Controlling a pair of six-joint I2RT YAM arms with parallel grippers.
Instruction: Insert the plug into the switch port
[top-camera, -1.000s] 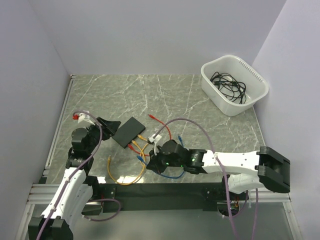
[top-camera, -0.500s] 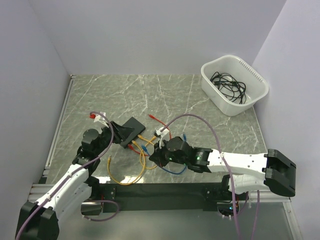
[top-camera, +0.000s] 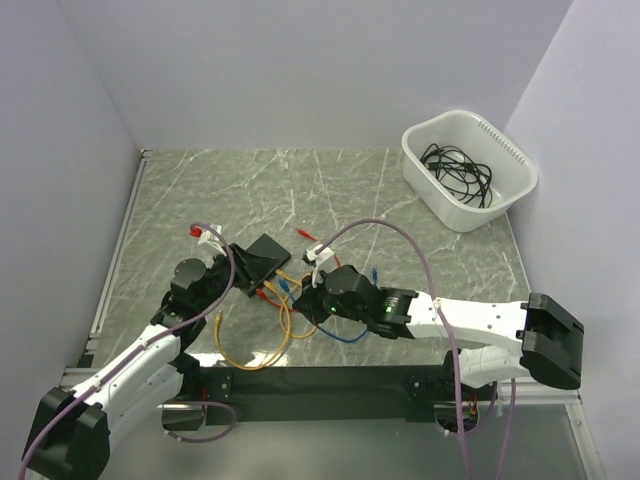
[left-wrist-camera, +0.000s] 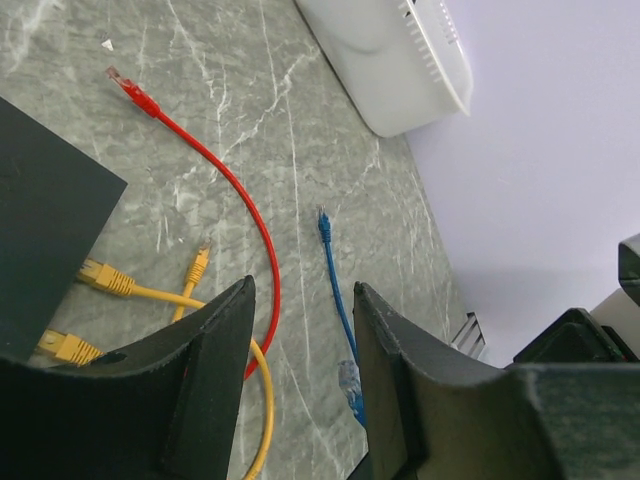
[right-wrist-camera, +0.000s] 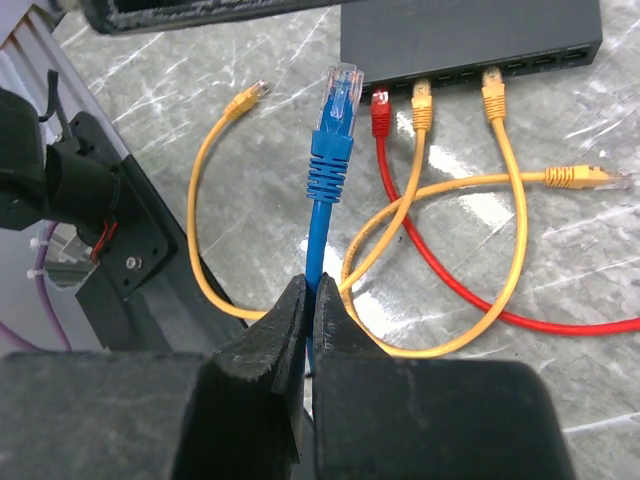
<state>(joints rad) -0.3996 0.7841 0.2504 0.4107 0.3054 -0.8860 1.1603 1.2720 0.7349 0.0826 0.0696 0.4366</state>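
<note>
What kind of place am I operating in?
Probably a lab test cell: plain walls box in a marble-patterned table holding a switch, network cables and a white tub of spare cords.

Lab test cell: plain white walls (top-camera: 300, 70) box in the marble-look desk (top-camera: 250, 190); black rail (top-camera: 330, 382) along its near edge.

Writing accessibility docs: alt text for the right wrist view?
Right claw shut on a blue cable below its plug, which points at the switch. A red cable and two yellow cables already sit in its ports.
</note>
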